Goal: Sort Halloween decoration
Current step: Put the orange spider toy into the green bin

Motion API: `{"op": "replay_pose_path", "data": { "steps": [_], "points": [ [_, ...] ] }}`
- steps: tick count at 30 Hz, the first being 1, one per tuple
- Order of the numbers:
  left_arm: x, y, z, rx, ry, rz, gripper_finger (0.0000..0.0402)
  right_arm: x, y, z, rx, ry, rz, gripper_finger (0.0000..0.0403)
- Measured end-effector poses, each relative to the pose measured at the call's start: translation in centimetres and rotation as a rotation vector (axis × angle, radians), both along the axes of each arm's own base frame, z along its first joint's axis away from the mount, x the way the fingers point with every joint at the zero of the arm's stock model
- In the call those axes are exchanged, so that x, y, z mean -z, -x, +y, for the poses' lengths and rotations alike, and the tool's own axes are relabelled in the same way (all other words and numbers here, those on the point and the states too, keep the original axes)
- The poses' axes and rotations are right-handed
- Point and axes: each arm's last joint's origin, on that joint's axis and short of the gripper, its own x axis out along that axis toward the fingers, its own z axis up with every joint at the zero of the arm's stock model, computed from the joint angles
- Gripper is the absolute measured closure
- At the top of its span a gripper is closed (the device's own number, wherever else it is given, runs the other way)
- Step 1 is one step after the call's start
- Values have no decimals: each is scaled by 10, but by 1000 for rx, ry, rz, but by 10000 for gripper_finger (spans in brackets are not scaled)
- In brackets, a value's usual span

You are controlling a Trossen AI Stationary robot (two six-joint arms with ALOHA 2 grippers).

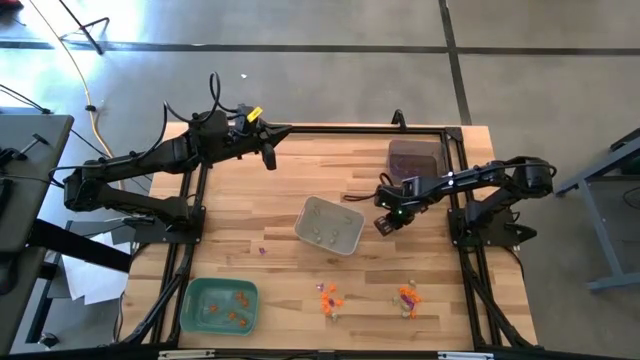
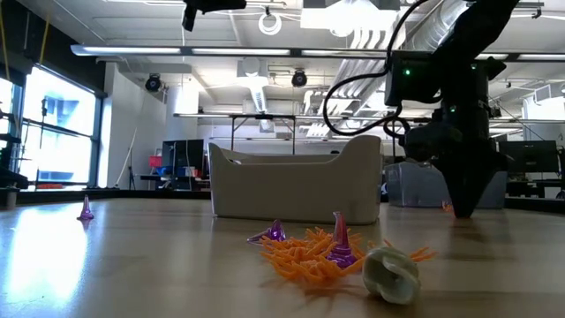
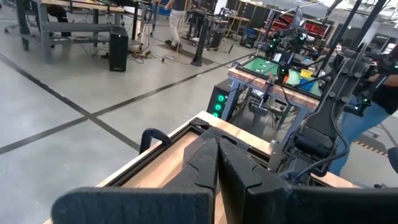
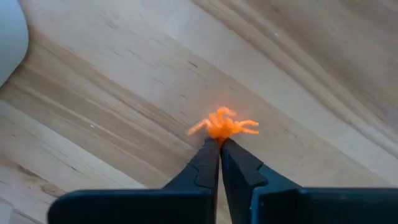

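Halloween trinkets lie in two small heaps (image 1: 330,298) (image 1: 407,297) near the table's front edge. In the low view the heap (image 2: 322,252) shows orange spiders, purple cones and a pale ball (image 2: 393,274). A lone purple piece (image 1: 263,250) lies left of the grey tray (image 1: 330,225). My right gripper (image 1: 385,225) points down just right of that tray, shut on an orange spider trinket (image 4: 222,126). My left gripper (image 1: 268,155) hangs shut above the table's far edge, touching nothing. My right gripper pinches the orange spider trinket by its near side (image 4: 219,134), between the very ends of the two fingers (image 4: 205,158), coming from above and pointing down. The spider's legs spread out beyond the fingertips. I cannot tell whether it rests on the wood or hangs just above it.
A green tray (image 1: 220,305) with several orange pieces sits at the front left corner. A dark tray (image 1: 413,158) stands at the far right. A purple cone (image 2: 86,210) stands alone at the left. Bare wood (image 1: 250,200) lies between the arms.
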Motion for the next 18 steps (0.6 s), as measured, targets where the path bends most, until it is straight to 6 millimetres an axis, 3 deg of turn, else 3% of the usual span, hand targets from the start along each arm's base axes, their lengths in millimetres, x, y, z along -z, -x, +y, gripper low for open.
{"op": "replay_pose_path", "data": {
  "steps": [9, 18],
  "points": [
    [0, 0, 0, 6, 1, 2, 402, -10, -7, -3, 1, -17, 13, 401],
    [1, 0, 0, 11, -29, 22, 402, -59, -39, -18, -58, 89, -107, 402]
  ]
}}
